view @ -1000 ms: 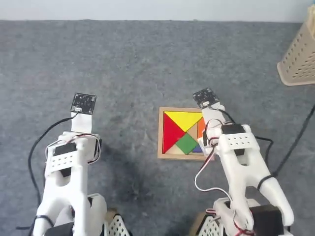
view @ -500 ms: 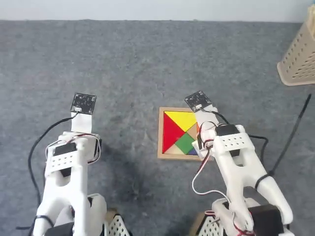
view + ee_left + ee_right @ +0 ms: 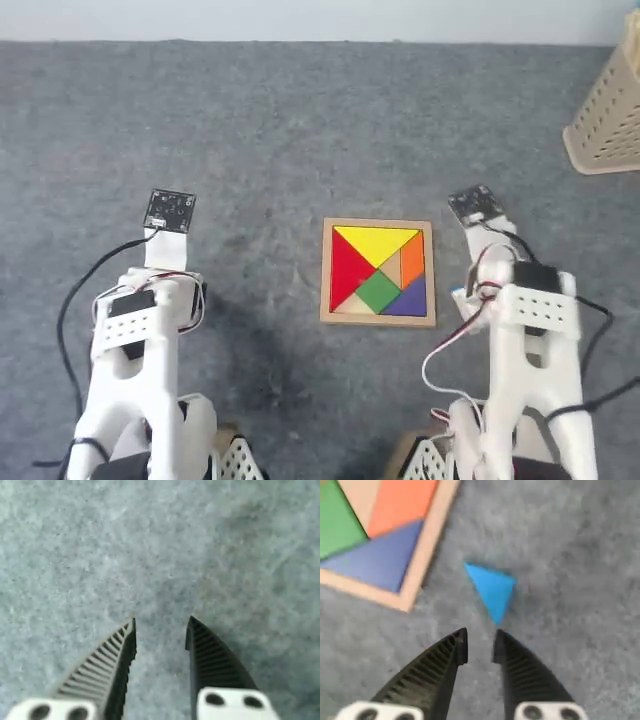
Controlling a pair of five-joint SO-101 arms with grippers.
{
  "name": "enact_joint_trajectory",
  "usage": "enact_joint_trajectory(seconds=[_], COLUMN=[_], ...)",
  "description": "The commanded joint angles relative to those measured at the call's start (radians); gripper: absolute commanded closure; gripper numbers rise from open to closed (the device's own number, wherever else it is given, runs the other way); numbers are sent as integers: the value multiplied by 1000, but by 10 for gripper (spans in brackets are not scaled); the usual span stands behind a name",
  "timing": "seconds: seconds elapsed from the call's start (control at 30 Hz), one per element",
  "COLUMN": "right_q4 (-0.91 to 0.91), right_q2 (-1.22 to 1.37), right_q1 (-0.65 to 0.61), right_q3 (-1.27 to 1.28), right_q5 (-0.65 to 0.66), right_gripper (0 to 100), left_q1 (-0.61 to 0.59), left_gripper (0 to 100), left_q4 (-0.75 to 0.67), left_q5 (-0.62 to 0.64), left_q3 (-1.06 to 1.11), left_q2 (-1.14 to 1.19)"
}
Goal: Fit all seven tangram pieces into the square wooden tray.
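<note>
The square wooden tray (image 3: 326,272) lies on the grey carpet between the two arms. It holds a yellow triangle (image 3: 375,243), a red triangle (image 3: 347,266), a green square (image 3: 379,291), an orange piece (image 3: 413,259) and a purple triangle (image 3: 408,299). A small blue triangle (image 3: 492,589) lies on the carpet just outside the tray's corner (image 3: 427,562). My right gripper (image 3: 480,645) hovers right beside it, slightly open, with nothing between its fingers. My left gripper (image 3: 161,627) is open over bare carpet, far left of the tray.
A perforated beige basket (image 3: 608,110) stands at the far right edge. The right arm (image 3: 525,330) sits just right of the tray and the left arm (image 3: 140,330) well to its left. Grey carpet stretches out behind the tray.
The right arm swung off the tray's right side to the carpet beside it, uncovering the orange and purple pieces. The left arm has not moved.
</note>
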Motion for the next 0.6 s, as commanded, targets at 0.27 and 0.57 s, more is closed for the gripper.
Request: enact_joint_trajectory(seconds=[0.27, 0.57], right_q4=[8, 10], right_q2=[220, 619], right_q1=[30, 36], right_q3=[-183, -387], right_q5=[230, 362], right_gripper=[838, 841], left_q1=[-3, -3], left_gripper=[852, 852], left_q4=[-17, -17], left_q5=[-12, -12], left_q3=[-4, -4], left_q2=[-34, -34])
